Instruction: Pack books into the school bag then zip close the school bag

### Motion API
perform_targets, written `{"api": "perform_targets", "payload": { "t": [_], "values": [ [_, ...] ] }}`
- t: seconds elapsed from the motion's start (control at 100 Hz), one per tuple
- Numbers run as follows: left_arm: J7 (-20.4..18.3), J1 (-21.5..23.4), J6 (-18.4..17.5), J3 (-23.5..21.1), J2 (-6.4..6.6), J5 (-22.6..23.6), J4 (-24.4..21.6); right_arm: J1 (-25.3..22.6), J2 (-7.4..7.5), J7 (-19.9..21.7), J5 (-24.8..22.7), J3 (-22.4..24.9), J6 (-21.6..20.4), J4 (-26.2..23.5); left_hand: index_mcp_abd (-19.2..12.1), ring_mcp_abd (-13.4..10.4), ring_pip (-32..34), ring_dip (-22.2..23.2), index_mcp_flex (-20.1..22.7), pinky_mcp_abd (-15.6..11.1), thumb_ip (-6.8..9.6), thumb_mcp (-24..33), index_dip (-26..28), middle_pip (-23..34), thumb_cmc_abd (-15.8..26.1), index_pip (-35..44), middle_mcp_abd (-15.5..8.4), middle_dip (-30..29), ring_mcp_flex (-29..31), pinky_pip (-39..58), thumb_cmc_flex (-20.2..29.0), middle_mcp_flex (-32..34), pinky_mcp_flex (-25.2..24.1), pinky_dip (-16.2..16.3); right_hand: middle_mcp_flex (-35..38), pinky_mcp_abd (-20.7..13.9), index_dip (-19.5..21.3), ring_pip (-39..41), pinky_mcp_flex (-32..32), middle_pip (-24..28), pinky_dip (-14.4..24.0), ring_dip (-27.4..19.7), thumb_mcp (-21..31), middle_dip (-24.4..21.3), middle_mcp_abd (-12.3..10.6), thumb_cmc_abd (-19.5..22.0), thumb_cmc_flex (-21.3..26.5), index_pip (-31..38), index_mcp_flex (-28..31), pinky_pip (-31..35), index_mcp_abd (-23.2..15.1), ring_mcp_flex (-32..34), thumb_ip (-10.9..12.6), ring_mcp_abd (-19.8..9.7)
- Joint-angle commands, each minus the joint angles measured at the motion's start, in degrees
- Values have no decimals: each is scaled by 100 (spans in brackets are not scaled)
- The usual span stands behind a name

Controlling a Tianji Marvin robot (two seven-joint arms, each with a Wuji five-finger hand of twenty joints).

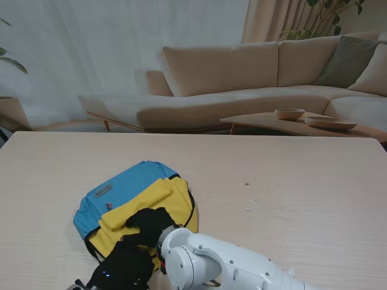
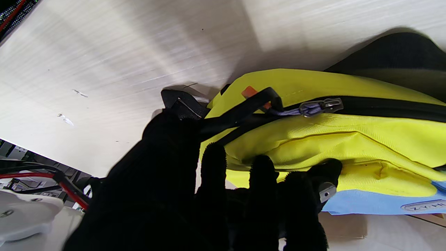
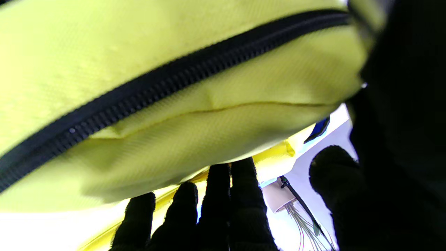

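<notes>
The blue and yellow school bag [image 1: 130,193] lies flat on the wooden table [image 1: 302,193], left of centre and near me. No book shows in any view. My right hand [image 1: 148,223] rests palm-down on the yellow part [image 3: 139,52], its fingers [image 3: 216,209] stretched out beside the black zipper [image 3: 174,83], which looks closed there. My left hand [image 1: 121,269] is at the bag's near edge. In its wrist view the fingers [image 2: 261,174] press the yellow fabric [image 2: 348,139] and the thumb touches the black strap [image 2: 240,111]. A metal zipper pull [image 2: 318,107] sits just beyond that strap.
My white right arm [image 1: 211,263] crosses the table's near edge. Beyond the far table edge stand a beige sofa [image 1: 242,78] and a low wooden table [image 1: 266,124] with two bowls [image 1: 289,113]. A few small specks [image 1: 247,209] lie right of the bag.
</notes>
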Motion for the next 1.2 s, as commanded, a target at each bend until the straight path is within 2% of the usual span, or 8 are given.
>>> {"api": "perform_targets", "payload": {
  "t": [0.0, 0.19, 0.46, 0.71, 1.01, 1.13, 1.19],
  "values": [
    [-60, 72, 7, -15, -34, 1, -110, -152, 42, 171, 35, -31, 39, 220, -425, -176, 18, 35, 97, 145, 43, 3, 60, 97, 116, 37, -62, 106, -93, 280, 304, 38, -58, 19, 158, 762, -39, 64, 442, -225, 437, 45, 13, -62, 584, -33, 46, 37, 64, 565, 28, 200, 155, 388],
    [120, 168, 85, -113, -65, -2, -93, -375, 128, 92, 48, 215, -143, -33, -484, -184, 43, 45, 88, 151, 36, -4, 50, 120, 119, 44, -74, 123, -78, 303, 296, 52, -51, 19, 233, 761, -4, 118, 502, -184, 463, 69, 104, -47, 569, -127, 86, 115, 127, 615, -74, 281, 160, 401],
    [559, 317, 71, -375, -130, -49, 0, -883, 285, -133, -51, 740, -613, -751, -540, -170, 111, 79, 101, 157, 35, -18, 18, 148, 108, 55, -65, 177, -65, 353, 288, 71, -35, 24, 374, 767, 59, 172, 561, -144, 520, 99, 330, -31, 577, -273, 119, 239, 207, 709, -141, 379, 149, 417],
    [575, 377, 36, -663, -162, -137, 5, -1366, 490, -148, -123, 1372, -1169, -1250, -596, -181, 121, 82, 81, 159, 36, -36, 17, 124, 125, 60, -87, 167, -74, 361, 279, 29, -44, 11, 573, 837, 101, 279, 790, -85, 674, 161, 805, 4, 655, -600, 419, 345, 360, 965, -130, 545, 145, 483],
    [600, 466, -69, -1037, -200, -226, 63, -2369, 921, 413, -516, 2406, -2264, -1861, -894, -222, 126, 81, 134, 151, 48, -138, 6, 141, 122, 18, -124, 139, -34, 364, 250, 78, -29, -9, 796, 1340, 176, 820, 1374, 145, 1286, 461, 1766, 122, 668, -1383, 1016, 519, 459, 1936, -238, 923, 69, 698],
    [636, 499, -117, -1117, -211, -328, 73, -2793, 1014, 553, -579, 2723, -2610, -1990, -846, -212, 136, 87, 144, 150, 55, -149, -4, 166, 122, 0, -109, 138, -32, 368, 267, 90, -25, -11, 790, 1528, 228, 1563, 1543, 574, 1733, 851, 1883, 298, 775, -1508, 1114, 551, 490, 2637, -243, 987, 50, 979],
    [662, 530, -153, -1148, -215, -307, 63, -2955, 1048, 613, -589, 2833, -2763, -2036, -847, -215, 141, 89, 140, 155, 55, -157, -2, 176, 123, 0, -112, 147, -19, 375, 263, 101, -11, -10, 713, 1562, 245, 2056, 1696, 874, 1980, 1097, 1905, 417, 917, -1528, 1108, 550, 494, 3053, -238, 1013, 52, 1123]
  ]
}}
